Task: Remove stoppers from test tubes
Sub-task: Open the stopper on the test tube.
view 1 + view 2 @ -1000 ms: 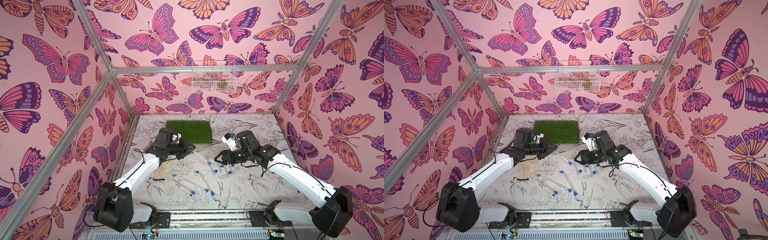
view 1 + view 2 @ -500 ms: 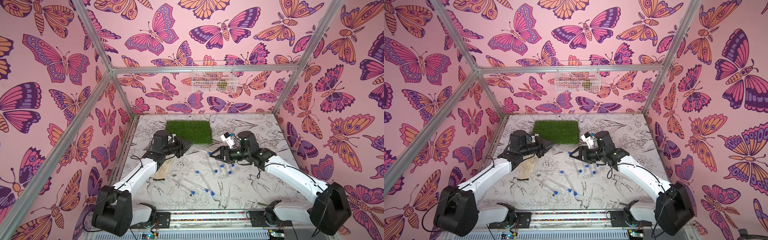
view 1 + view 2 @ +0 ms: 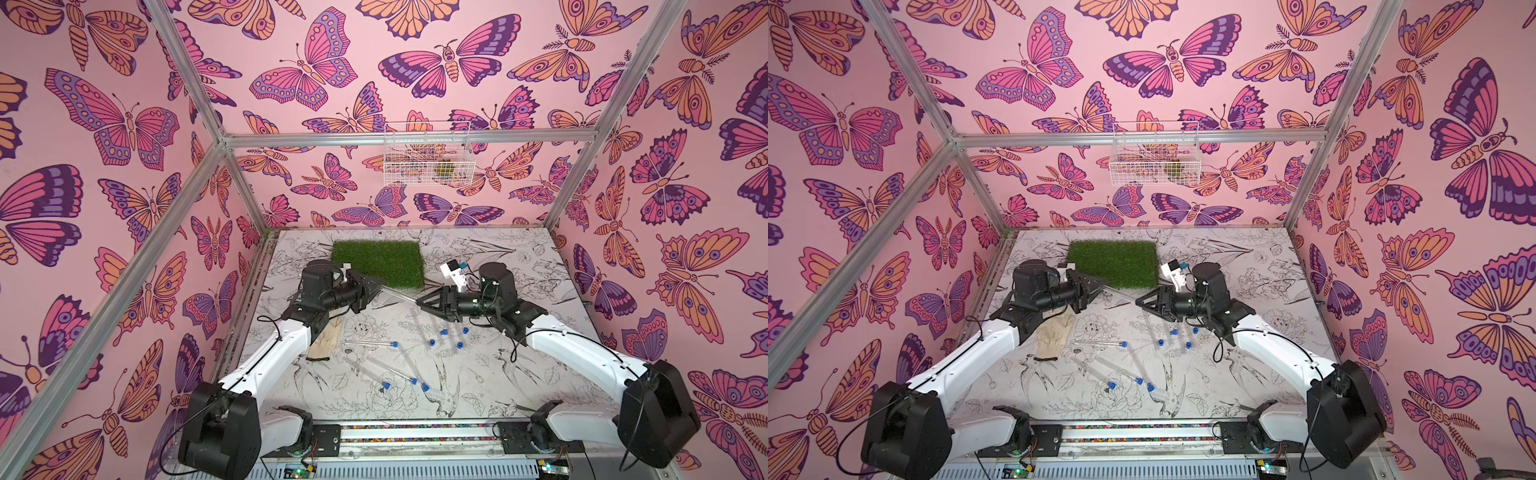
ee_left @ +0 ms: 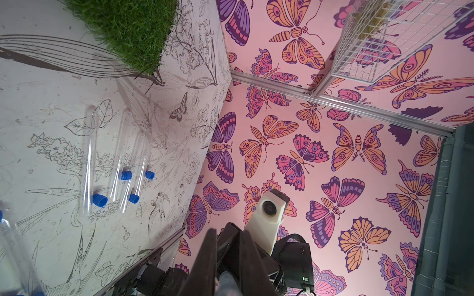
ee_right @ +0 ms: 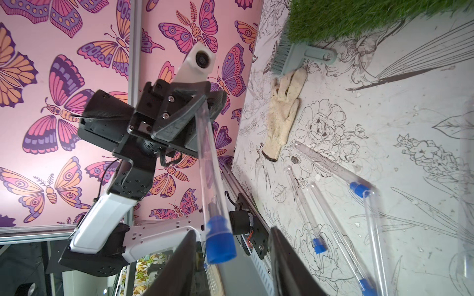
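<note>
Counter: printed surface that carries every item.
Grass mat: lies at the far side, near the middle.
Wire basket: hangs on the back wall above the mat.
Glove: lies flat on the counter beside the left forearm.
Left tool: clamped tight on the far end of the held test tube, which is raised off the counter just in front of the mat. The tube spans the gap to the right tool.
Right tool: jaws partly apart, one on either side of the tube's stoppered end. In the right wrist view the stopper sits in the tube mouth between them, with a clear gap to one jaw.
Capped tubes: four lie toward the counter's front, each with a blue plug in place.
Bare tubes: three lie side by side on the counter below the right tool.
Loose stoppers: four lie on the counter beside the bare tubes' open ends.
</note>
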`<state>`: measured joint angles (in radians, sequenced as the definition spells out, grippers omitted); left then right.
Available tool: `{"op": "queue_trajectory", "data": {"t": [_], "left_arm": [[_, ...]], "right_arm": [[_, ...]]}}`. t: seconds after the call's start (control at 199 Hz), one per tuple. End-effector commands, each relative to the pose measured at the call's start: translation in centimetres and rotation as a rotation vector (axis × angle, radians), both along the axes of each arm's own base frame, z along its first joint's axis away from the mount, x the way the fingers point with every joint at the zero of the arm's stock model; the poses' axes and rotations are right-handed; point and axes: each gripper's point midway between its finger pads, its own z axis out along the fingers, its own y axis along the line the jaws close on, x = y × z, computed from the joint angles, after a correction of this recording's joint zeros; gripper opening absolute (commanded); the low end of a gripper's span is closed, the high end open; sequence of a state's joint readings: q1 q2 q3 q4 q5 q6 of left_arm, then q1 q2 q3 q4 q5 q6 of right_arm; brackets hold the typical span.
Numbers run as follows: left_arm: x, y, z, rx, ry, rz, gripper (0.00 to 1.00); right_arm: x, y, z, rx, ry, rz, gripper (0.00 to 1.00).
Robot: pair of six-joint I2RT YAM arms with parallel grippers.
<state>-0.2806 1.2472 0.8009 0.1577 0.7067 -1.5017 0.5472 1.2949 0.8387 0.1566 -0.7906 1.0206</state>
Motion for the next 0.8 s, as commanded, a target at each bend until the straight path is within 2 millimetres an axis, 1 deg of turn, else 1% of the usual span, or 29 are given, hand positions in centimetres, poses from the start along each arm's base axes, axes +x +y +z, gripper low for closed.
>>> {"op": "queue_trajectory", "data": {"t": [0.0, 0.085, 0.612, 0.793], "left_arm": [[0.09, 0.1, 0.19, -0.008, -0.016, -0.002, 0.0], [0.09, 0.05, 0.17, -0.011, -0.015, -0.004, 0.0], [0.25, -0.05, 0.05, -0.025, -0.01, -0.003, 0.0], [0.28, 0.04, -0.15, -0.036, -0.005, 0.006, 0.0]], "right_arm": [[0.15, 0.22, 1.0, 0.047, -0.017, 0.001, 0.44], [0.2, 0.2, 0.99, 0.054, -0.017, -0.004, 0.42], [0.54, 0.42, 1.07, 0.079, -0.016, -0.011, 0.25], [0.57, 0.41, 1.22, 0.087, -0.019, -0.014, 0.22]]}}
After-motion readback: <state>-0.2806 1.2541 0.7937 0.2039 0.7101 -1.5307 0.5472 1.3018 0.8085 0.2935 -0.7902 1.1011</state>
